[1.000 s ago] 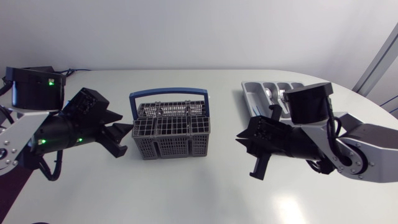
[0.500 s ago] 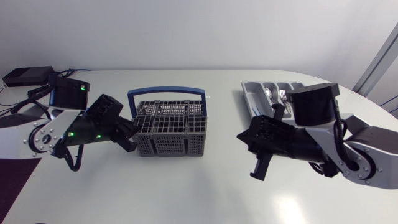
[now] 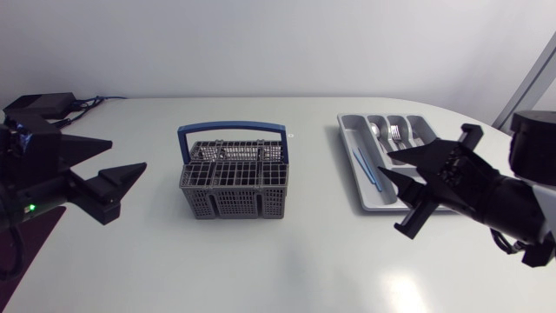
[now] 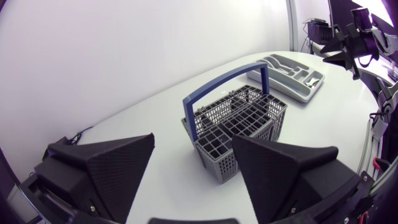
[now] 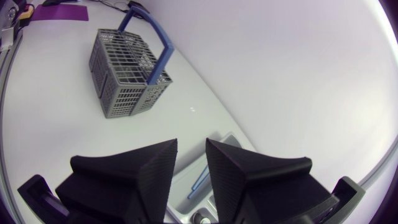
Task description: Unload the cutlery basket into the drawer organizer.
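Note:
The grey cutlery basket (image 3: 233, 178) with a blue handle stands mid-table; it also shows ahead of the left gripper (image 4: 242, 124) and far ahead of the right gripper (image 5: 127, 71). Whether it holds anything is too small to tell. The grey drawer organizer (image 3: 345, 130) lies at the right with a spoon (image 3: 373, 130), forks (image 3: 395, 133) and a blue utensil (image 3: 365, 165) in its slots. My left gripper (image 3: 129, 154) hangs well left of the basket, open wide and empty (image 4: 193, 143). My right gripper (image 3: 385, 163) hovers over the organizer's near part (image 5: 219, 140), its fingers a narrow gap apart and empty (image 5: 191, 146).
A black box (image 3: 39, 104) with cables sits at the table's far left corner. Bare white tabletop lies between the basket and the organizer and along the front edge.
My left arm has pulled back leftward from the basket and its fingers have spread wide. My right arm has moved right, over the organizer, and its fingers have parted slightly.

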